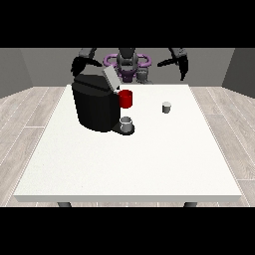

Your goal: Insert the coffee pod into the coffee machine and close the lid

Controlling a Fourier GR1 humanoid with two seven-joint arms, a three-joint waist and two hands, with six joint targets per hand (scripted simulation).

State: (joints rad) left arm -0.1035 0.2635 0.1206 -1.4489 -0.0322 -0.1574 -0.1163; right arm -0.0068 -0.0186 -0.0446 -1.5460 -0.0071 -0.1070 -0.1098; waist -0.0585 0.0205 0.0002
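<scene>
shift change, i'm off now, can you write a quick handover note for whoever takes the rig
Hand at the view's right: raised behind the table's far edge, holding nothing.
Hand at the view's left: raised behind the coffee machine, holding nothing.
Machine lid is up. Small grey pod stands on the table, right of the machine, untouched. Grey cup on the machine's tray, red part above it.
Done: nothing yet.
Left: pick up pod, insert, close lid.

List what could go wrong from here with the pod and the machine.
1. The coffee pod stands alone on the table, apart from both hands; a clumsy reach might tip it.
2. The coffee machine has a raised lid and a red part beside it; an arm might knock the lid shut before the pod goes in.
</scene>
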